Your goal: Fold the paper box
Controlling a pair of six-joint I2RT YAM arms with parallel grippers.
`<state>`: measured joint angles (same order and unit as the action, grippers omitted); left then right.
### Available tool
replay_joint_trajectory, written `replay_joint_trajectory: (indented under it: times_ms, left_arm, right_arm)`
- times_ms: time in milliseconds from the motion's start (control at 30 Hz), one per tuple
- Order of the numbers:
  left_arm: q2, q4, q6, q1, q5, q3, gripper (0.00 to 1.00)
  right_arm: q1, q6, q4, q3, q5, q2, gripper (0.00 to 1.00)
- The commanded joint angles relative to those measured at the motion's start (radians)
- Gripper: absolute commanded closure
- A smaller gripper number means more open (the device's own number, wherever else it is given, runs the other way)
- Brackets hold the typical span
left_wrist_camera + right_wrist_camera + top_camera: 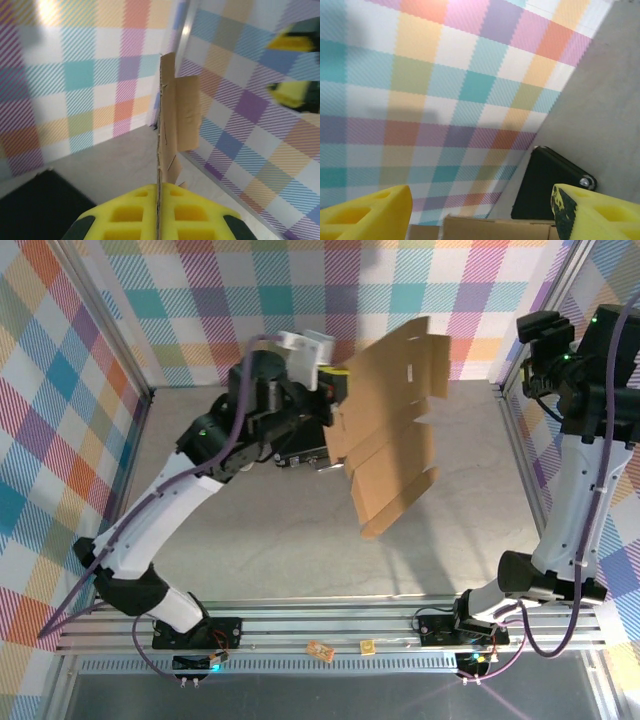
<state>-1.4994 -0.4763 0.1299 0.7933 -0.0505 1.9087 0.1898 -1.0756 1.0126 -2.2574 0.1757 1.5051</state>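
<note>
Held clear of the grey tabletop [280, 540], above its middle and somewhat toward the far edge: plain brown corrugated cardboard paper box [392, 420], a die-cut sheet with flaps and tabs (not yet folded, apart from flaps bent slightly out of plane). Stood on edge rather than lying flat; long axis running from the far edge toward the near edge, the near end slanting a little leftward. Pinched at its left margin by the left gripper [336, 412], yellow ribbed pads [127, 215] closed tight on the sheet [168, 125], seen edge-on from the left wrist and pointing straight away toward the chequered far wall. To the right, well apart from the cardboard: right gripper [545, 340], yellow fingers [365, 212] spread wide, nothing between them. Beyond those fingers, a strip of the cardboard [495, 227] and a black hard case [545, 185] on the table.
</note>
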Motion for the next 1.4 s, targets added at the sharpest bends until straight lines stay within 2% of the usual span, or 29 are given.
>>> replay_joint_trajectory:
  times_ms: [0, 100, 200, 333, 467, 533, 667, 900, 1067, 1267, 1367]
  left_arm:
    - [0.074, 0.035, 0.137, -0.078, 0.075, -0.215, 1.00]
    - [0.109, 0.164, 0.044, -0.111, 0.029, -0.417, 1.00]
    - [0.086, 0.333, -0.083, -0.114, 0.004, -0.587, 1.00]
    - [0.016, 0.473, -0.174, -0.139, 0.101, -0.720, 1.00]
    - [-0.008, 0.469, -0.216, -0.189, 0.203, -0.750, 1.00]
    - [-0.009, 0.454, -0.245, -0.209, 0.255, -0.754, 1.00]
    - [-0.014, 0.408, -0.314, -0.229, 0.339, -0.748, 1.00]
    - [-0.034, 0.382, -0.347, -0.230, 0.391, -0.728, 1.00]
    - [-0.042, 0.377, -0.368, -0.232, 0.397, -0.719, 1.00]
    - [-0.051, 0.366, -0.381, -0.235, 0.417, -0.701, 1.00]
    - [-0.051, 0.366, -0.383, -0.235, 0.417, -0.695, 1.00]
  right_arm:
    - [0.001, 0.044, 0.006, -0.007, 0.081, 0.029, 0.27]
    - [-0.025, 0.039, 0.018, 0.025, 0.142, 0.046, 0.29]
    - [-0.112, 0.038, 0.021, 0.118, 0.140, 0.028, 0.30]
    - [-0.282, -0.067, -0.096, 0.402, 0.199, -0.023, 0.31]
    - [-0.427, -0.245, -0.390, 0.699, 0.261, -0.055, 0.30]
    - [-0.464, -0.300, -0.467, 0.752, 0.271, -0.037, 0.29]
    - [-0.486, -0.342, -0.509, 0.759, 0.312, 0.036, 0.26]
    - [-0.499, -0.413, -0.612, 0.738, 0.334, 0.154, 0.27]
    - [-0.513, -0.448, -0.561, 0.685, 0.361, 0.239, 0.35]
    - [-0.520, -0.452, -0.511, 0.711, 0.347, 0.244, 0.43]
    - [-0.521, -0.461, -0.532, 0.718, 0.344, 0.250, 0.55]
